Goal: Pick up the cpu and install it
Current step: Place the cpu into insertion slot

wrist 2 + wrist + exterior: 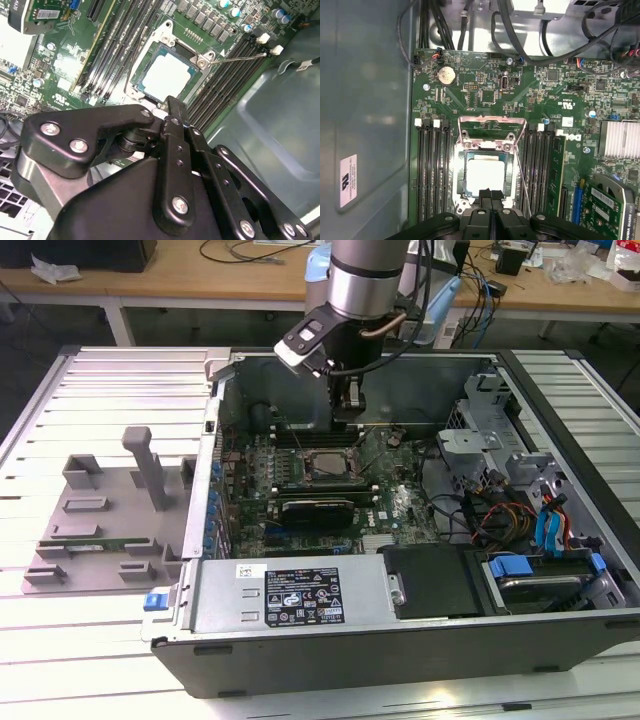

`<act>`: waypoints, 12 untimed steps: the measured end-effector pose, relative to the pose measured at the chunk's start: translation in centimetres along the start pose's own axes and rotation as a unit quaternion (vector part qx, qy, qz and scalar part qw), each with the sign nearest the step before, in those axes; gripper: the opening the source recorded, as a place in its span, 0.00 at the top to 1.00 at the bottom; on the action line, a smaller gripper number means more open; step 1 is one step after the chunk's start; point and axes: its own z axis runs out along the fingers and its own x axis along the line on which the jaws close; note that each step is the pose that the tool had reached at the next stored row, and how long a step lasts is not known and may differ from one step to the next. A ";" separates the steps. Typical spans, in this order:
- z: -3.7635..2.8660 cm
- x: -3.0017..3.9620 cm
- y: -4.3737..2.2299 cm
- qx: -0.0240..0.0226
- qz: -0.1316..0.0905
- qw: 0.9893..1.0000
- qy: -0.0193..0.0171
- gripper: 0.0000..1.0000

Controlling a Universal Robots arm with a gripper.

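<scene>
The cpu [485,172] lies flat in the socket [459,167] on the motherboard [485,87], shiny metal top facing up. It is close to square, so it has no clear long axis. Its edges run square with the socket and parallel to the black memory slots [432,170] on either side of it. The metal hold-down frame [492,125] is swung open, away from the chip and toward the side with the round coin battery [446,75]. The thin wire lever [240,57] stands free beside the socket.

In the exterior view the cpu [318,468] sits near the middle of the open computer case [420,655], which lies on its side on the slatted table [100,370].

In the first wrist view the end effector [491,192] has its two fingers pressed together, one seam between them and nothing in between. It holds nothing. Its tip lines up with one edge of the cpu, just at the socket rim. In the second wrist view the end effector [170,102] again shows as a single narrow black tip at the rim of the cpu [167,75]. Whether the tip touches the chip or the socket cannot be told. In the exterior view the end effector [348,412] hangs inside the case, toward its far wall.
</scene>
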 end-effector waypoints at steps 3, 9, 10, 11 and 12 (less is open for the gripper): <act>-0.64 -0.01 -0.03 0.000 0.000 1.000 0.000 0.89; -1.65 -0.02 -0.09 0.000 0.000 1.000 0.000 0.89; -1.75 -0.02 -0.09 0.000 0.000 1.000 0.000 0.89; -1.85 -0.02 -0.10 0.000 0.000 1.000 0.000 0.89; -2.06 -0.02 -0.11 0.000 0.000 1.000 0.000 0.89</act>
